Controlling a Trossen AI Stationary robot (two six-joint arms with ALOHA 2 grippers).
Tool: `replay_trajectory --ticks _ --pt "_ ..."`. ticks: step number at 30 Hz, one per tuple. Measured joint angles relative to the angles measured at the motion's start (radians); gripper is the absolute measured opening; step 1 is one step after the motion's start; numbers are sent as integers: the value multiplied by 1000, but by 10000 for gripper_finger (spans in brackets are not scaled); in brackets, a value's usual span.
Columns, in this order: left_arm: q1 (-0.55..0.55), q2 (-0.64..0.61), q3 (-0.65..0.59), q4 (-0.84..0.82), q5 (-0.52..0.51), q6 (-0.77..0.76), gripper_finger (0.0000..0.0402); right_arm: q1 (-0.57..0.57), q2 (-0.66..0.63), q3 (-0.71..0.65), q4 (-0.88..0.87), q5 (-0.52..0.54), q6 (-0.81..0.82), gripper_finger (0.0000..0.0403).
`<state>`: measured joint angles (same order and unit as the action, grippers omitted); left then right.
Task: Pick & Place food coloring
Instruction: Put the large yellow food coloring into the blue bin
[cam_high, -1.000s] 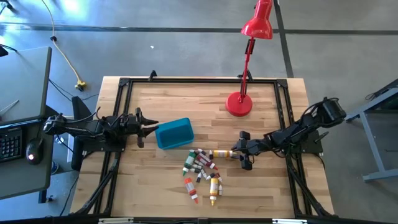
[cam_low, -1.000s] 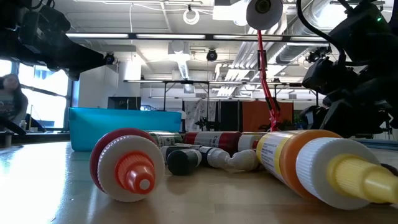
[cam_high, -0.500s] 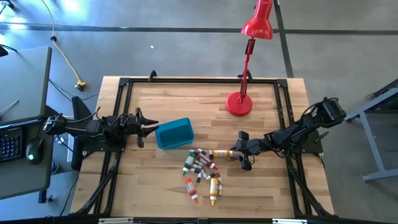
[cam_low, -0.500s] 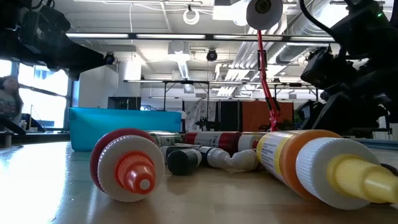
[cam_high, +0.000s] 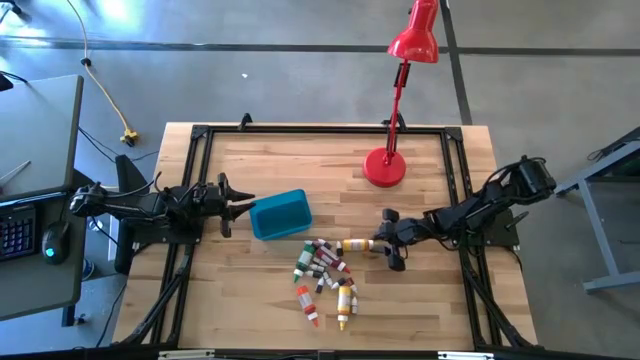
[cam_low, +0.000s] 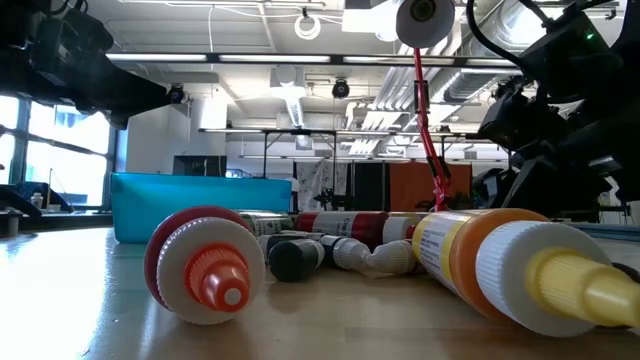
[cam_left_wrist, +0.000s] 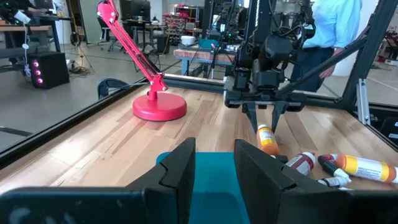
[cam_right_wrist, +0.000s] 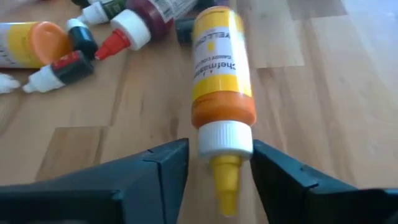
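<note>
Jaws of the right gripper (cam_right_wrist: 214, 163) stand apart on either side of the white collar and yellow tip of a yellow bottle (cam_right_wrist: 219, 81), not yet pressed in on it, so this looks like the moment just before the squeeze. That bottle lies flat on the wooden table (cam_high: 300, 160), its long axis running straight away from the jaws, pointed tip toward the wrist and its base toward the heap of other bottles (cam_high: 322, 262). Since the fingers straddle the narrow neck across that axis, a plain pinch should catch it, though I judge the smooth round plastic could roll or slip out. The remaining bottles are small, glossy plastic, with ribbed white caps and red, yellow, green or white nozzles, scattered on their sides near the middle of the table. A blue tub (cam_high: 280, 214), rigid and rectangular, sits just beside them. The left gripper (cam_high: 238, 205) waits at the tub's far side, fingers parted and empty, farther from the bottles than the right.
</note>
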<state>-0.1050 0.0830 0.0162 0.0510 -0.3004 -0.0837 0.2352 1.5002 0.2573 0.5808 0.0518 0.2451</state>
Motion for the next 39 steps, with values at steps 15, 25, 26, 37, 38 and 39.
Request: replay_trajectory --ticks 15,25,26,37,38,39 --pt "0 0 0 3 -6 0 107 0 0 66 24 -14 -54 121" --pt "0 0 0 6 -9 0 107 0 0 448 -705 31 -87 114" --pt "0 0 0 6 -9 0 107 0 0 498 -795 53 -107 116" --pt "0 0 0 18 -38 0 107 -56 0 960 -1204 227 -490 117" --pt "0 0 0 26 -52 0 107 -73 0 979 -1208 220 -516 117" --pt "0 0 0 38 -61 0 107 -90 6 998 -1213 213 -543 117"
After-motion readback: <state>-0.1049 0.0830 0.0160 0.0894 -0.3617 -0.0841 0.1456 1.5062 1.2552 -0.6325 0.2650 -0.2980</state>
